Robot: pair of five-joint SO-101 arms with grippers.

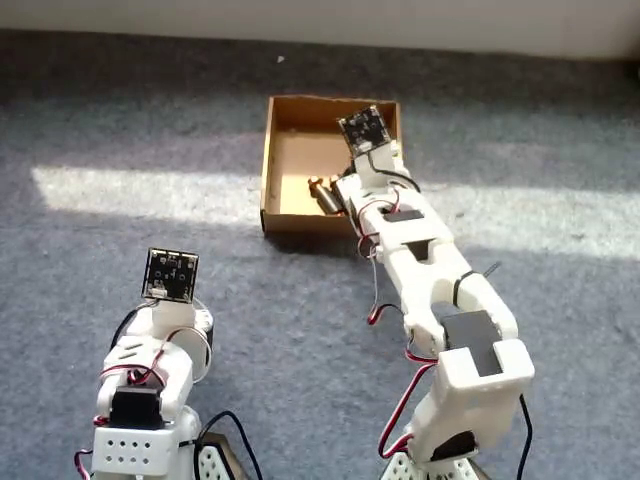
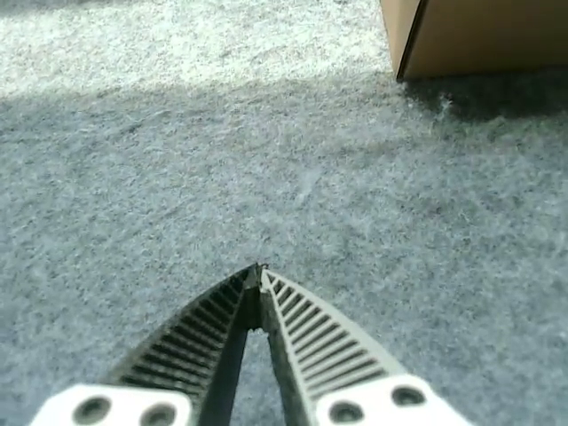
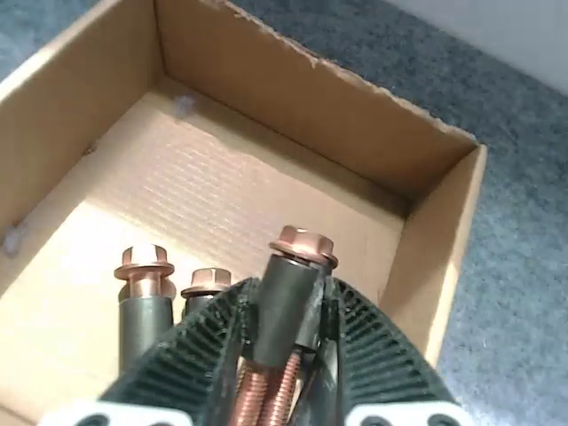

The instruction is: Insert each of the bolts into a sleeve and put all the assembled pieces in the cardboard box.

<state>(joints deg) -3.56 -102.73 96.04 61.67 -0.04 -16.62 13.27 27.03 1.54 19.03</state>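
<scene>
Cardboard box [image 1: 285, 150] sits open on the grey carpet. Inside, first sleeved bolt [image 3: 145, 302] and second sleeved bolt [image 3: 202, 288], copper heads and dark sleeves, lie side by side near the arms' wall. The third sleeved bolt [image 3: 288, 306] is pinched in the right gripper [image 3: 290, 286] just above them.

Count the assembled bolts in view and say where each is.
4. One assembled bolt is held in the right gripper over the cardboard box; three more lie inside it. Others may hide beneath.

Arm shells [image 1: 440, 290]: were white, blocky plastic.
Cables [image 1: 404, 400]: ran red and black.
Fingers [image 2: 311, 330]: were dark grey, ribbed.
Wrist boards [image 1: 171, 274]: were black squares.
</scene>
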